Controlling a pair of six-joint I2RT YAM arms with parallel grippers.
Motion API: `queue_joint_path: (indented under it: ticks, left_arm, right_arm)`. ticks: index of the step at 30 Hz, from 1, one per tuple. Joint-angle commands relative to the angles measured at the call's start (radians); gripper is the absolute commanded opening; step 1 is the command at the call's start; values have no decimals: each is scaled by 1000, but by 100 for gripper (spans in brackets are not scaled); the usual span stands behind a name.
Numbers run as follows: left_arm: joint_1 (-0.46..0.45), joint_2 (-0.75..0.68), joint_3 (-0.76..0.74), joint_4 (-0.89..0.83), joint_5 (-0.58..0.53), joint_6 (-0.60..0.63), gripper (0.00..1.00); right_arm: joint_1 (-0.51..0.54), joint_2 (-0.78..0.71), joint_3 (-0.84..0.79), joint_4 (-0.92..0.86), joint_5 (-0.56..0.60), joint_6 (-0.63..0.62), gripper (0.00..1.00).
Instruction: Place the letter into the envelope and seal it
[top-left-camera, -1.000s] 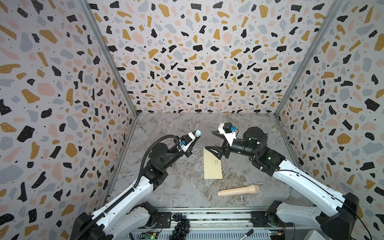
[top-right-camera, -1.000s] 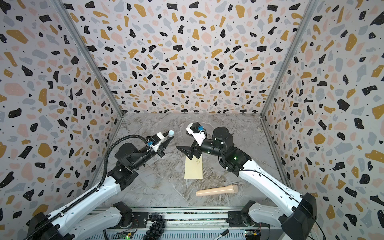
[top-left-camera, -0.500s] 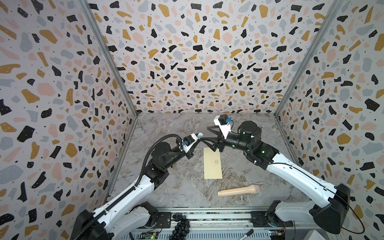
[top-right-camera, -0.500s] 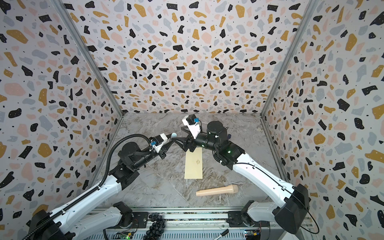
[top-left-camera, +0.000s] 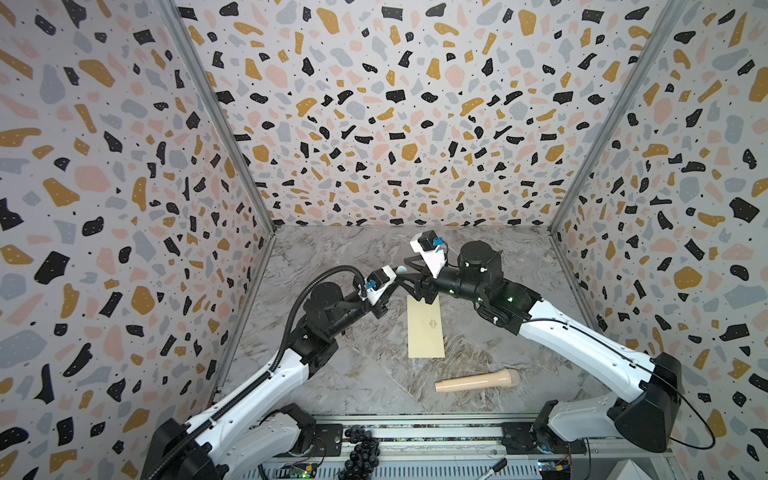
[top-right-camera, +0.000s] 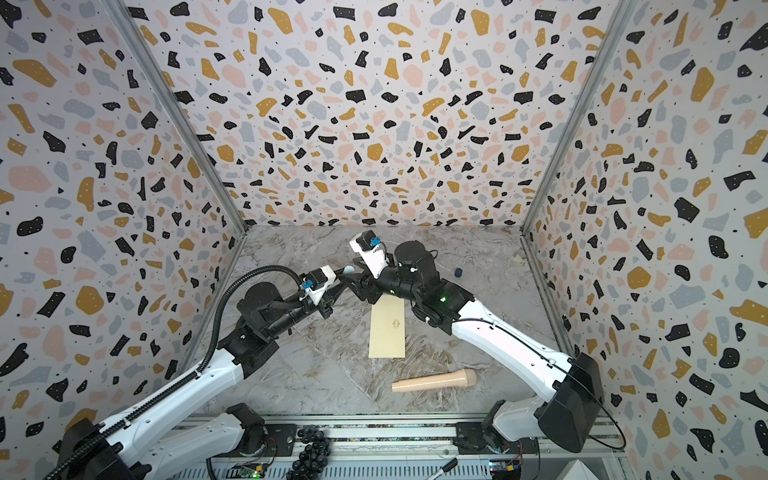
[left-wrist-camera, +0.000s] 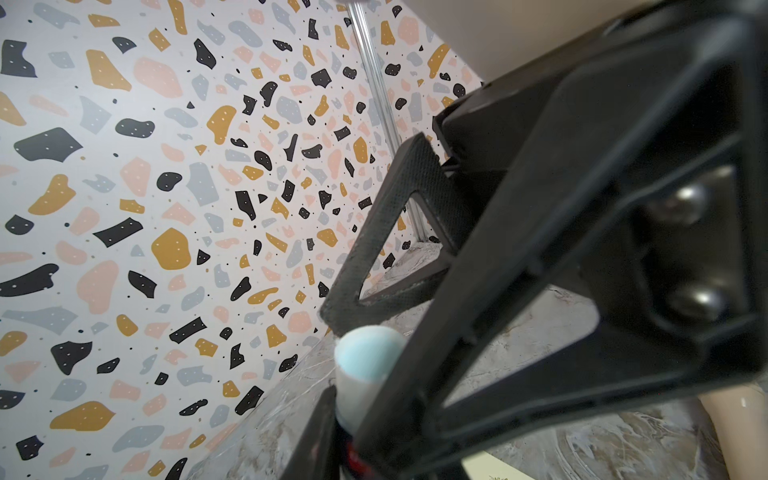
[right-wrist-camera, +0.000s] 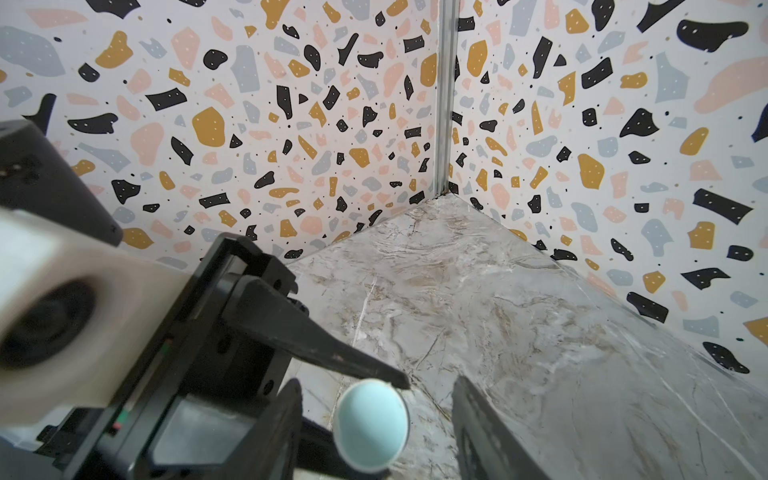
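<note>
Envelope (top-left-camera: 425, 326) first: I see it flat on the marble-patterned tabletop (top-left-camera: 332, 374) near the middle, long side running away from me and its small emblem face up. Both top views show it (top-right-camera: 387, 328). Its far end sits just below the spot where the two arms meet. I can't tell whether the flap is closed.

My left gripper (top-left-camera: 395, 279) is raised above the table and pinches a white stick with a pale-blue tip (left-wrist-camera: 368, 361), tip pointing up and away. My right gripper (right-wrist-camera: 376, 399) has reached across to it. In the right wrist view its jaws are spread, one on each side of the blue tip (right-wrist-camera: 371, 426), with a gap showing on both sides.

A beige wooden tool with a rounded knob end (top-left-camera: 478, 381) lies on its side nearer my edge of the table, apart from the envelope's near end. In a top view a small dark blue object (top-right-camera: 458, 272) sits on the tabletop beyond the right arm.
</note>
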Motion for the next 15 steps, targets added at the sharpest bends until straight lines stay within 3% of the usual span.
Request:
queue_joint_path:
  ticks: [1,15]
  left_arm:
    - [-5,-6,36,49,17,-9,0]
    - [-5,3,44,44,21,-23,0]
  right_arm:
    - [5,1,54,-20,7,-4,51]
    - [15,39,95,-80,8,-17,17]
